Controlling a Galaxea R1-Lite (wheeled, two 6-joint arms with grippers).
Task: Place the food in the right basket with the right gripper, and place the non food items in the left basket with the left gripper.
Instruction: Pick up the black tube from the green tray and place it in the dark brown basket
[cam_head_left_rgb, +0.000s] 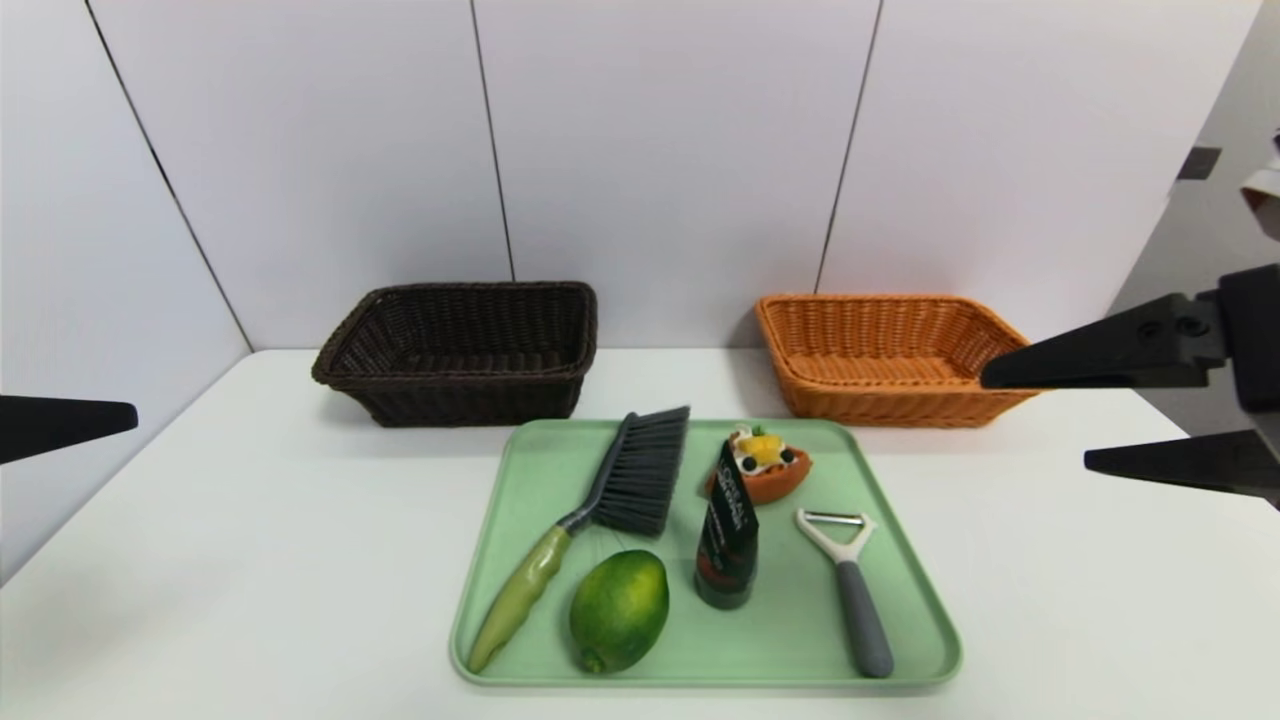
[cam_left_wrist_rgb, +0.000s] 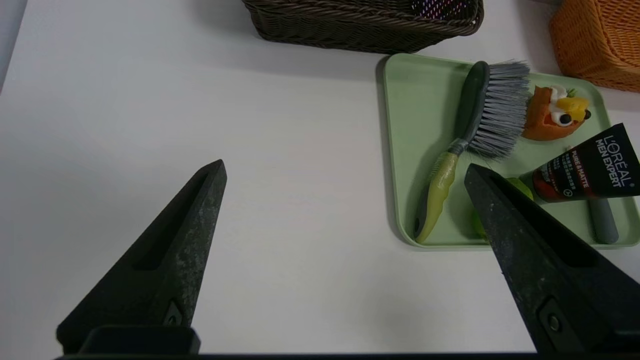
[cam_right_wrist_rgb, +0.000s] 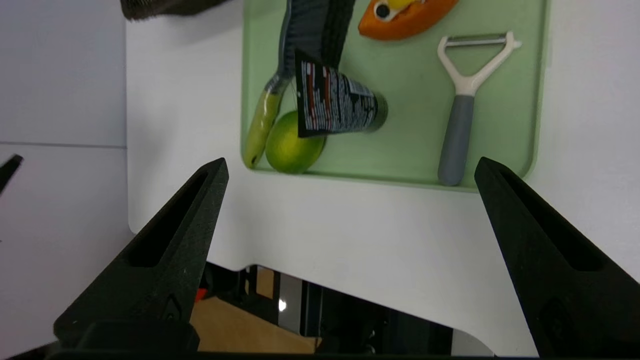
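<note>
Right claw (cam_head_left_rgb: 1035, 420), wide and empty: go left and down to the lime (cam_head_left_rgb: 618, 610) (round, so grip mid-body).

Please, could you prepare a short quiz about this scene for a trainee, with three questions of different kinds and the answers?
1. True or false: the left gripper and the right gripper both stand open and empty.
2. Which item on the green tray stands upright: the brush, the black tube or the peeler?
3. Fill in: the lime is food, so it belongs in the ____ basket.

Key: 1. true; 2. the black tube; 3. right.
</note>
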